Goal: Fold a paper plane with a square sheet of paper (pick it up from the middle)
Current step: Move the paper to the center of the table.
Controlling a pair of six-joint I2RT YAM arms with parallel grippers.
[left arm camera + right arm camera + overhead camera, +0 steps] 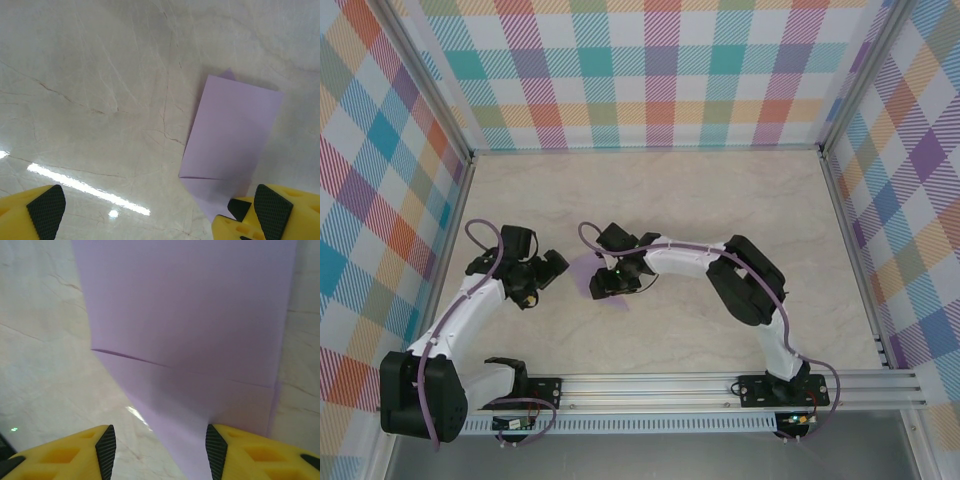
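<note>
The lilac square sheet of paper [230, 135] lies flat mid-worktop [90, 75], creased and partly folded, not yet a dart. Just left of it the left end effector [159, 207] gapes wide. The right end effector [161, 450] hovers half-open over one corner, gripping nothing.

the top external camera looks steeply down from above and behind the arm bases [525, 385] onto the whole marble surface [720, 190]; each wrist camera sits low and close, facing past its own jaws; both wrist views share the lilac paper [230, 140], perhaps its same folded edge
</note>
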